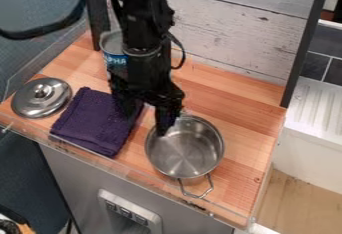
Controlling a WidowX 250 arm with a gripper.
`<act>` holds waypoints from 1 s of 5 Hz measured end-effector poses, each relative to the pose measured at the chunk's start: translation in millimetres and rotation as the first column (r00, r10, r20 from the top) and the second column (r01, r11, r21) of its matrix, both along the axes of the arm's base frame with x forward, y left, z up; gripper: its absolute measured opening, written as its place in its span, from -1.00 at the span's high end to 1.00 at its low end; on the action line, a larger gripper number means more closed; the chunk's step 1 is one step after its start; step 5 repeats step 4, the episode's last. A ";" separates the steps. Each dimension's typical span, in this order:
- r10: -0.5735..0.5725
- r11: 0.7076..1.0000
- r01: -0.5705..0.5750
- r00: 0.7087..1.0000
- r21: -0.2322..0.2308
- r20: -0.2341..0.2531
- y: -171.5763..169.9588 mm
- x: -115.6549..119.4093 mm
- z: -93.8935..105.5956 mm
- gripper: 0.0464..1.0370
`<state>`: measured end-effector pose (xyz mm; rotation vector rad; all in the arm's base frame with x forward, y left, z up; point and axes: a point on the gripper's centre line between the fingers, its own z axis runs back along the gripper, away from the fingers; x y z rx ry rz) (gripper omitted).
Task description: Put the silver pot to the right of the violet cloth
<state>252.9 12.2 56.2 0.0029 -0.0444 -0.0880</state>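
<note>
From 11 o'clock the arm (141, 38) is extended; the pincer (145, 122) is pointed toward 6 o'clock, its fingers held apart.

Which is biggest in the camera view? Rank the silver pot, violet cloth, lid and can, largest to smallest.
1. Silver pot and violet cloth: too alike to rank.
2. Lid and can: both smaller; the arm partly hides the can, so their order is unsure.

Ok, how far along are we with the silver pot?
Placement looks done: the silver pot sits right of the violet cloth in the camera view, a gap between them. The tool is at the pot's cloth-side rim; whether it grips, I can't tell. Probably left: releasing if needed, then backing off.
</note>
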 end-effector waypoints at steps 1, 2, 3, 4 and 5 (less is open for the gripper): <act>-0.002 1.000 0.002 1.000 -0.001 0.000 -0.2 0.2 -0.4 -0.94; -0.003 1.000 0.003 1.000 0.000 0.002 0.0 0.2 0.0 -0.93; -0.002 1.000 0.002 1.000 -0.001 0.002 -0.2 0.3 0.0 -0.93; -0.002 1.000 0.002 1.000 -0.001 0.002 -0.2 0.3 0.0 -0.93; -0.002 1.000 0.002 1.000 -0.001 0.002 -0.2 0.3 0.0 -0.93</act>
